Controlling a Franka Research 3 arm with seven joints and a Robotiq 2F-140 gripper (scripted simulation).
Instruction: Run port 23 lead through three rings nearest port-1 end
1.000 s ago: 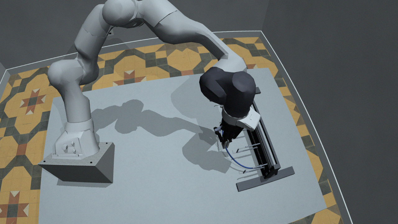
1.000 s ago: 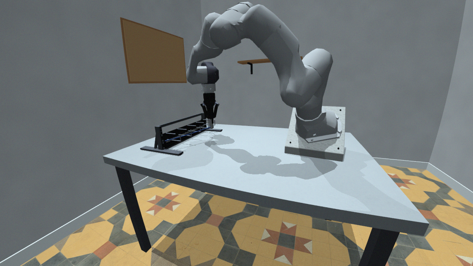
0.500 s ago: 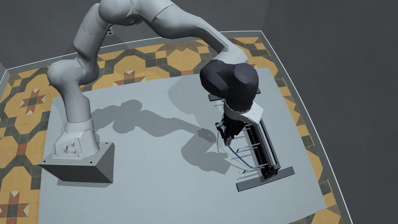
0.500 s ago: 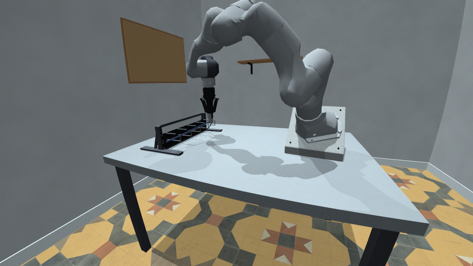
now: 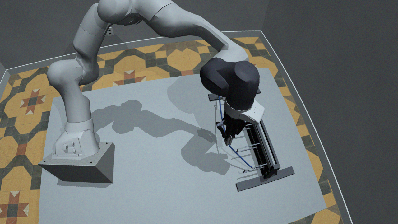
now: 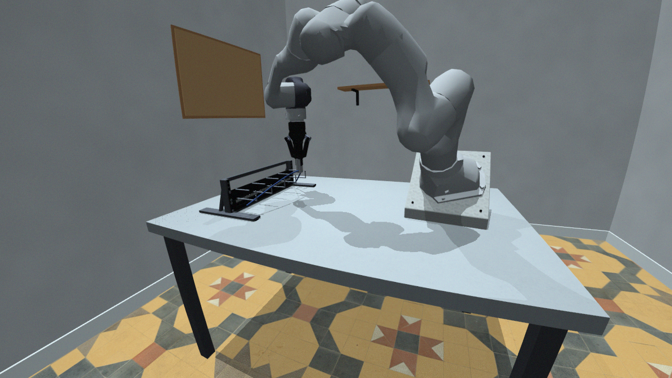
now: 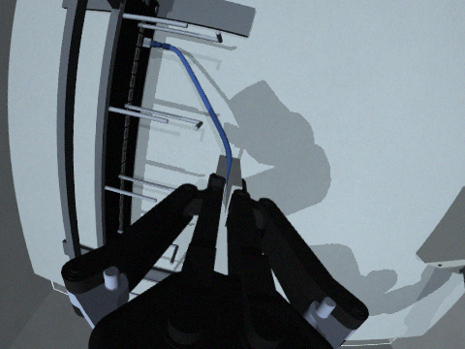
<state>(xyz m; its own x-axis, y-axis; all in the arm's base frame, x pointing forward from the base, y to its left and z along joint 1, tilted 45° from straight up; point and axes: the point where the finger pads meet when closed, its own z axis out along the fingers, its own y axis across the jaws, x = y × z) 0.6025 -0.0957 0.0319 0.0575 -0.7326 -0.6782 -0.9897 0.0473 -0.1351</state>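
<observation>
I've got the gripper (image 5: 228, 141) (image 6: 299, 168) (image 7: 227, 168) pinched on the blue lead (image 5: 241, 157) (image 7: 209, 108), which runs from its jack out in front of the rack (image 5: 249, 184) (image 6: 244, 216) (image 7: 213, 18). I'd keep some slack so the rack doesn't shift, line up over the port-1-end ring gaps, then lower gently before letting go.

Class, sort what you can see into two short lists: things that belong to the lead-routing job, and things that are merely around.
Part of the job:
- blue lead
- rack
- gripper
- table

Merely around:
- brown board
- wall shelf
- wall socket
</observation>
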